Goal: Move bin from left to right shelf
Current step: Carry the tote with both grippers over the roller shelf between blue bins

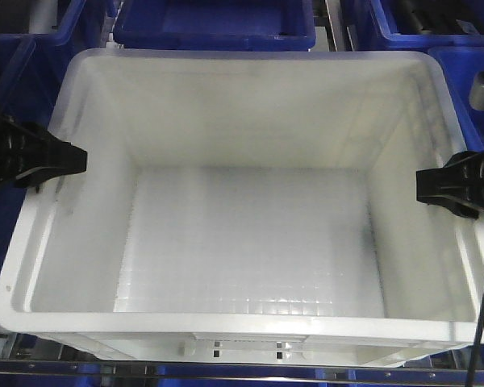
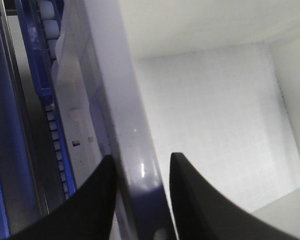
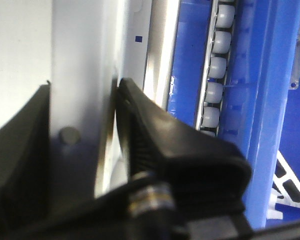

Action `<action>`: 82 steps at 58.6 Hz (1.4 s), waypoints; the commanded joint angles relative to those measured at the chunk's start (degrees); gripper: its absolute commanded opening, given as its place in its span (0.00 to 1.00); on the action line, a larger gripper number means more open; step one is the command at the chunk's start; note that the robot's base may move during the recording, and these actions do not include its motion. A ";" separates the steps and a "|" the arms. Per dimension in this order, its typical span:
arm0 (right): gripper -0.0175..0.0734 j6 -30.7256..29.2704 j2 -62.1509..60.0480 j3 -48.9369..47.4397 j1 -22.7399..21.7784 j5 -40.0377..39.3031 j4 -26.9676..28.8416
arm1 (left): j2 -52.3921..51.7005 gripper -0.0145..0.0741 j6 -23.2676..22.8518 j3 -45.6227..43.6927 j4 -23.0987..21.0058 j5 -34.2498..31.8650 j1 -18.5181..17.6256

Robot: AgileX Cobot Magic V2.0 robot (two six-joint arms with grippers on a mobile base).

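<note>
1. In the middle of the front view, the bin [image 1: 250, 60] sits open-topped among blue crates [image 1: 214, 24].
2. The left end effector [image 1: 79, 159] is closed onto the bin's left rim, with one finger outside the wall and one inside.
3. The right end effector [image 1: 423, 184] clamps the right rim the same way, beside white rollers [image 3: 217, 45].

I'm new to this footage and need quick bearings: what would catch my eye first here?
The large, empty white bin fills the front view, with dark blue crates behind and beside it. Two black arms grip it from opposite sides: the left end effector on its left rim and the right end effector on its right rim, each straddling the rim in its wrist view.
</note>
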 commanded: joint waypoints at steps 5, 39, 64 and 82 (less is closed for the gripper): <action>0.19 -1.89 -1.33 -2.64 0.00 -6.58 3.15 | -1.66 0.16 1.44 -2.67 -4.68 -4.29 -0.42; 0.19 -1.89 -1.33 -2.64 0.00 -6.58 3.15 | -1.66 0.16 1.44 -2.67 -4.68 -4.29 -0.42; 0.19 -1.89 -1.33 -2.64 0.00 -6.52 3.15 | -1.66 0.16 1.44 -2.67 -4.68 -4.29 -0.42; 0.19 -1.89 -1.33 -2.64 0.00 -6.52 3.15 | -1.66 0.16 1.44 -2.67 -4.68 -4.29 -0.42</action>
